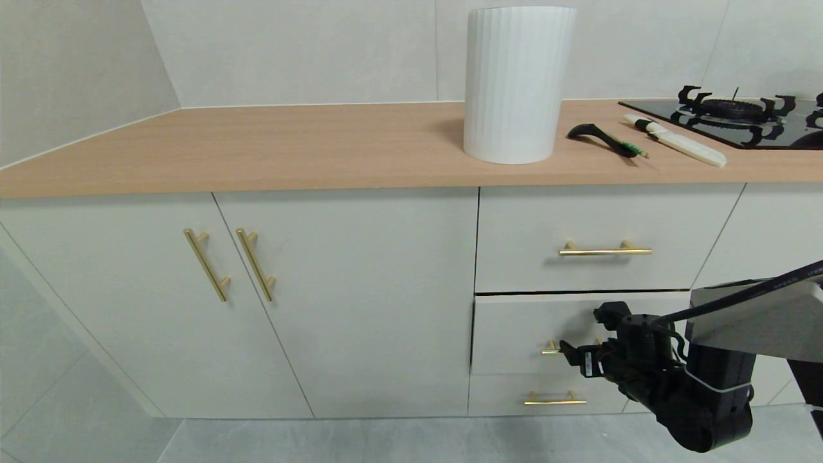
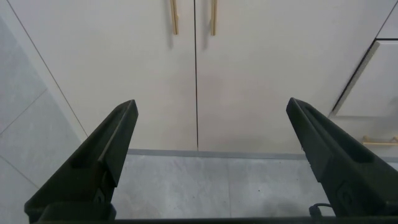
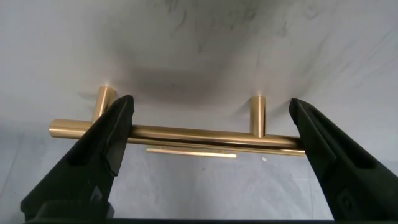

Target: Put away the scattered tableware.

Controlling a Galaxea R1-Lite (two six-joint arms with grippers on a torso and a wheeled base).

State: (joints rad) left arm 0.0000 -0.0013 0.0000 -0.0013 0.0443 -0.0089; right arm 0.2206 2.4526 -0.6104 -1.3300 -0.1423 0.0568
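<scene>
On the wooden counter [image 1: 257, 148] lie a black spoon [image 1: 595, 135], a thin stick with a green band [image 1: 633, 149] and a white knife [image 1: 681, 143], just right of a tall white ribbed container [image 1: 514, 83]. Below them the middle drawer [image 1: 514, 328] stands slightly pulled out. My right gripper [image 1: 566, 352] [image 3: 208, 118] is at its gold handle [image 1: 550, 350] [image 3: 186, 134], open, with the bar between its fingers. My left gripper [image 2: 211, 118] is open and holds nothing, low down and facing the double cabinet doors [image 2: 199, 62].
A black gas hob [image 1: 733, 116] sits at the counter's right end. A top drawer [image 1: 604, 238] and a bottom drawer [image 1: 553, 399] are shut, as are the two doors [image 1: 225, 283] on the left. Grey floor tiles [image 1: 321, 444] lie below.
</scene>
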